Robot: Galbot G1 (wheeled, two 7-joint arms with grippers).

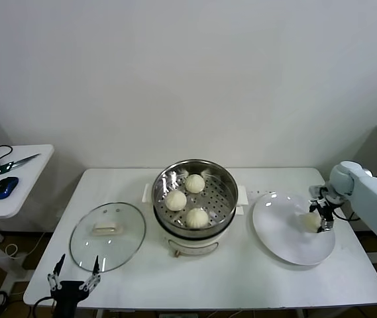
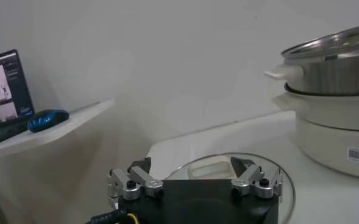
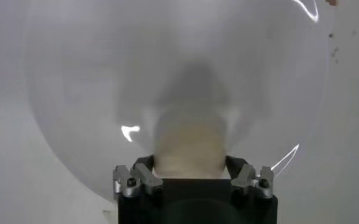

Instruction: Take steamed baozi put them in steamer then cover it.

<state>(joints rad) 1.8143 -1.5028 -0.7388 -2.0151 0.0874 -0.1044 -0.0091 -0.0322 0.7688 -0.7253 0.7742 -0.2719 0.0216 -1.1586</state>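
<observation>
The stainless steamer [image 1: 195, 199] sits uncovered at table centre on its cream base with three steamed baozi [image 1: 186, 199] already on its perforated tray, so I judge loading three-quarters done. The glass cover [image 1: 107, 236] lies flat on the table to the steamer's left, not yet placed; my left gripper [image 1: 74, 272] hovers at the near table edge just by its rim, fingers spread, holding nothing. On the white plate [image 1: 282, 242] at my right, my right gripper [image 1: 323, 215] has its fingers either side of the fourth baozi [image 3: 189, 146], not yet clamped, with transfer and covering left.
</observation>
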